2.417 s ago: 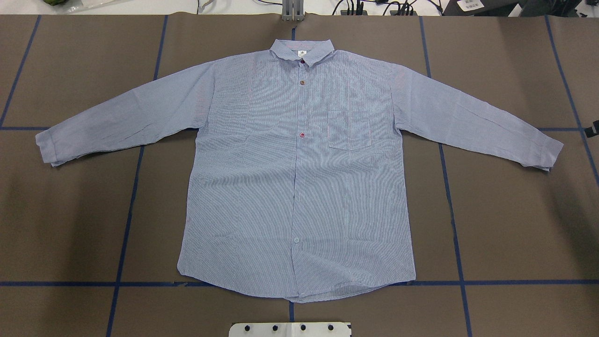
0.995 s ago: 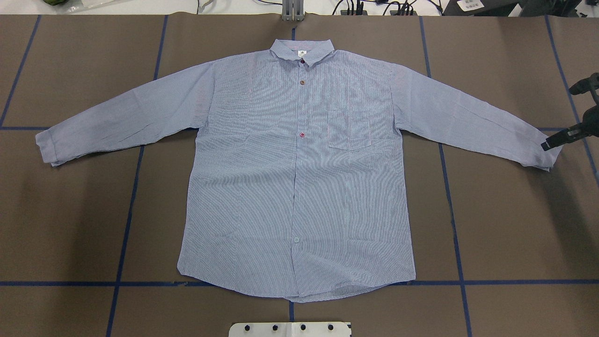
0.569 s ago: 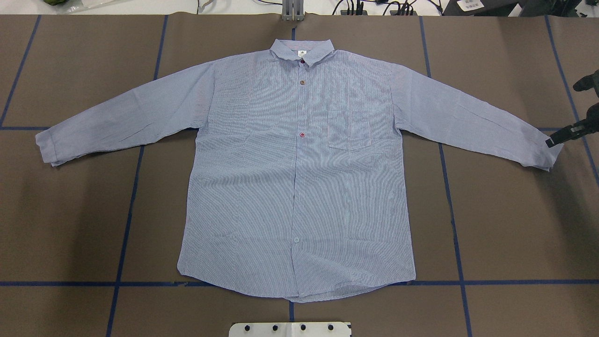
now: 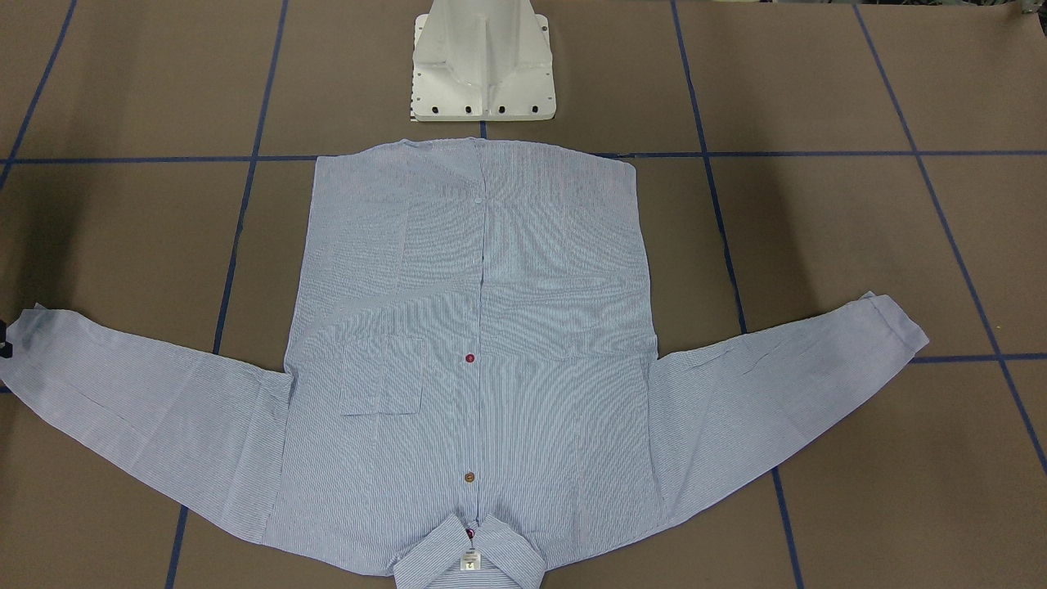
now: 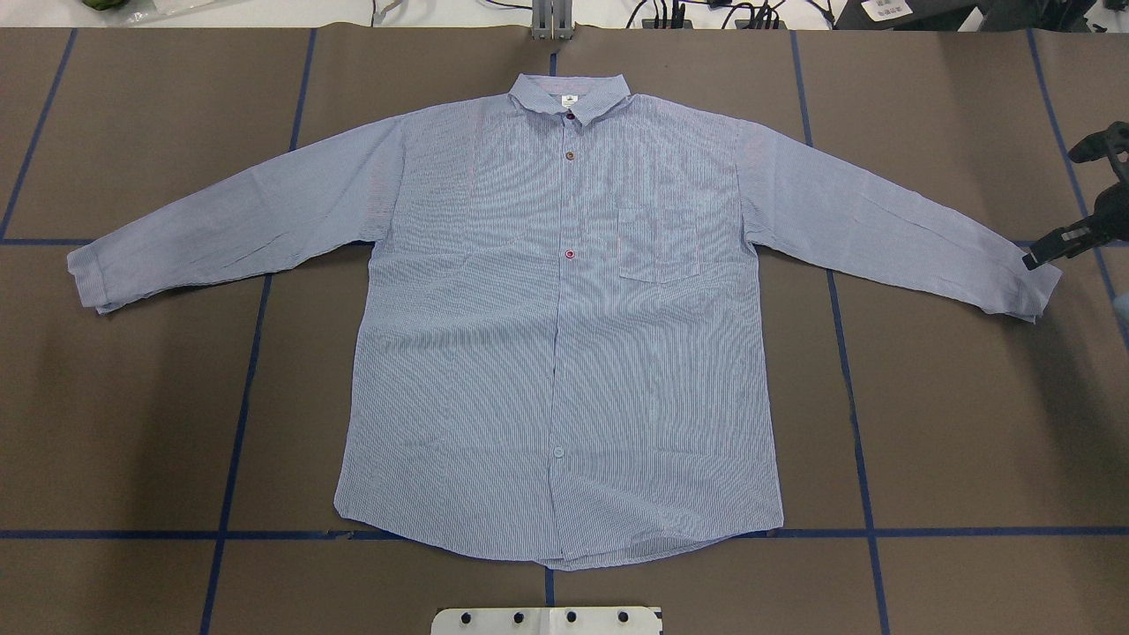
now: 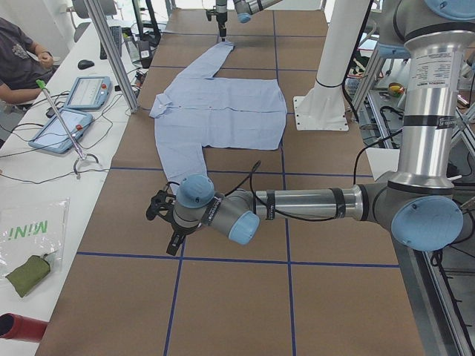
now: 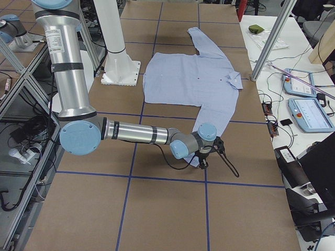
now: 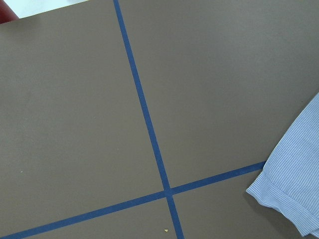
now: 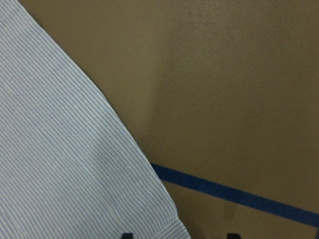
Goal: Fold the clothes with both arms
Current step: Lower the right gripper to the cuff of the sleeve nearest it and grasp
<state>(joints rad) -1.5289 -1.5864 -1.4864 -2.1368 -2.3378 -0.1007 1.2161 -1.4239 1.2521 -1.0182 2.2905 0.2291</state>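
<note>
While the striped shirt lies flat, front up and sleeves spread, on the brown bench, the right pincer stands fingers apart over one cuff of the shirt, the cuff's corner between them. Just beyond the shirt's other cuff hangs the left pincer; it is wide open.

shirt: 1 | buttons on it: 4 | robot arms: 2 | pedestal: 1 | tablets: 2 | person: 1
</note>
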